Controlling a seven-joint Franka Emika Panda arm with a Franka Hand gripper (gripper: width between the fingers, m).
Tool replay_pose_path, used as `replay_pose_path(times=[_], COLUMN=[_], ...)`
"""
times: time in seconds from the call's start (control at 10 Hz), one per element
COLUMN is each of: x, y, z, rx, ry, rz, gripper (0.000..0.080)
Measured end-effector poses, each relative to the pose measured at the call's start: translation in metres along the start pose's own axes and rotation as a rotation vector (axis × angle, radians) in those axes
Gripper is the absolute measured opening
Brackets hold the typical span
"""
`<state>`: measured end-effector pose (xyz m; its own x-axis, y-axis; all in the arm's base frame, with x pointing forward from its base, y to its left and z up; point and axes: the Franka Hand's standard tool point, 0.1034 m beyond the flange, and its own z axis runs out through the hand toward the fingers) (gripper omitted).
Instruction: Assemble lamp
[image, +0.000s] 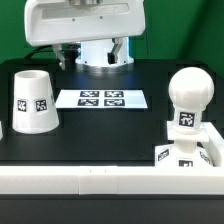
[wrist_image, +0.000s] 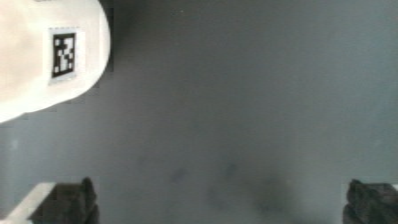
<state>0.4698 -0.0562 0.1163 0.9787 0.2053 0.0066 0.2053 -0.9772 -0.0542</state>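
Note:
The white tapered shade (image: 35, 100) stands with its wide end down on the black table at the exterior view's left. It also shows in the wrist view (wrist_image: 45, 55) with one square tag facing the camera. The round-headed bulb (image: 188, 95) stands upright in the small square stepped base (image: 185, 155) at the front right. My gripper (image: 93, 55) hangs above the table, in front of the pedestal, open and empty. In the wrist view the gripper (wrist_image: 217, 205) has its dark fingertips (wrist_image: 63, 203) far apart over bare table, beside the shade and not touching it.
The marker board (image: 100, 98) lies flat in the middle of the table. A white rail (image: 90, 182) runs along the table's front edge, just in front of the base. The robot's white pedestal (image: 100, 60) stands at the back.

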Motion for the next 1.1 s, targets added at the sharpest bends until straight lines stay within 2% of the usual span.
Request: replay_pose_path(times=[0.2,0.3,0.5,0.8,1.1], x=[-0.001,-0.009,-0.037,-0.050,-0.050], y=[0.000,0.003,0.025,0.053,0.063], z=[0.001,0.006,0.006,0.002,0.009], rx=[-0.001,-0.020,-0.010,-0.006,-0.007], ry=[-0.002,-0.012,-0.028,-0.026,-0.033], rz=[-0.006,-0.055,-0.105,-0.146,-0.138], gripper=[0.0698,0.0698,0.0698,0.0698,0.0698])
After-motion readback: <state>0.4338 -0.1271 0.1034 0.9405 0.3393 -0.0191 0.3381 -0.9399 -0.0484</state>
